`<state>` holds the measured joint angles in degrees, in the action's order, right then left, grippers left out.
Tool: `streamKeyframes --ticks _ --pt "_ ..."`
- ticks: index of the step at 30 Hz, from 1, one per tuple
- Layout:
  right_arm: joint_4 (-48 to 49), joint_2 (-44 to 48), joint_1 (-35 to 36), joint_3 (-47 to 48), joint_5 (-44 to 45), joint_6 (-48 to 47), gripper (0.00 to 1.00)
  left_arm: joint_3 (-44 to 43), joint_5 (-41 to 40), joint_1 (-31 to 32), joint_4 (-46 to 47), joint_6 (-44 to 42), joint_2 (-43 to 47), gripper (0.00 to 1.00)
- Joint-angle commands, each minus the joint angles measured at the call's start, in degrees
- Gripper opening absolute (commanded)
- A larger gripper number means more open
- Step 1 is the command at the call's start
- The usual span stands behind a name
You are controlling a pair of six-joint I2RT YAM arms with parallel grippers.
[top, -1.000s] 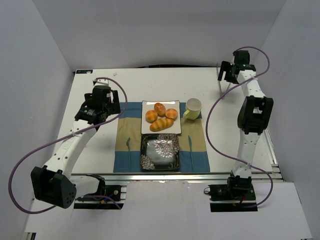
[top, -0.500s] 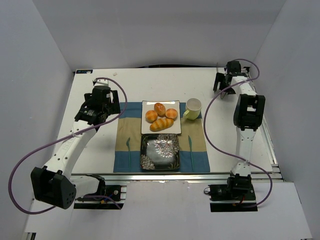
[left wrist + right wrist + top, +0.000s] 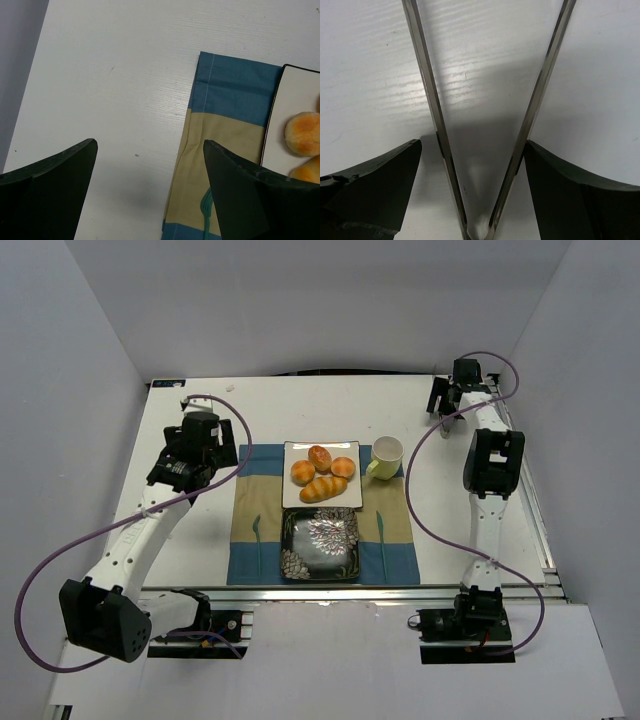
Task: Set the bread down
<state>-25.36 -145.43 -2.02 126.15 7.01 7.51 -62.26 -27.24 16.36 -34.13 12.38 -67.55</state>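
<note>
I see right claw [image 3: 470, 142] wide on sprung tongs [image 3: 427, 85]; bread [image 3: 323, 488] lies left, toward the bases; left claw [image 3: 150, 145] wide, empty, nearer.

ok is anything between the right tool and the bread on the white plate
yes: the mug stands by the white plate's far right corner, roughly on the line from the right tool to the bread. passing above it should clear
</note>
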Motion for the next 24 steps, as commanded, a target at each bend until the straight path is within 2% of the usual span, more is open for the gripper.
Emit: streamKeyframes --ticks 1,6,8,11,13,14,20,24 --pt "3.74 -3.28 -0.26 1.38 0.90 0.05 0.89 -1.37 -1.41 0.08 -0.15 0.54 1.63 0.98" --pt "5.59 -4.86 -0.70 2.61 0.56 -0.92 0.89 -1.46 -1.67 0.16 -0.15 0.89 1.81 0.98" --pt "5.59 -5.22 -0.79 3.40 0.46 -1.09 0.86 -1.55 -1.67 0.16 -0.15 1.07 1.81 0.98" --pt "6.03 -5.48 -0.97 3.23 -0.24 -1.18 0.74 -1.37 -1.50 0.16 -0.15 1.24 1.54 0.98" --pt "6.55 -5.13 -1.05 2.96 -0.50 -1.35 0.60 -1.37 -1.50 0.16 -0.24 1.33 1.46 0.98" --pt "6.47 -4.96 -1.05 2.53 -0.50 -1.36 0.57 -1.29 -1.50 0.16 -0.24 1.42 1.37 0.98" --pt "10.24 3.73 -1.05 -3.62 1.61 -0.56 0.51 -1.99 -0.45 0.16 -0.85 1.77 1.37 0.97" --pt "9.20 14.78 -1.05 -5.30 1.96 -0.21 0.50 -3.65 0.52 0.16 -2.43 2.21 2.42 0.97"
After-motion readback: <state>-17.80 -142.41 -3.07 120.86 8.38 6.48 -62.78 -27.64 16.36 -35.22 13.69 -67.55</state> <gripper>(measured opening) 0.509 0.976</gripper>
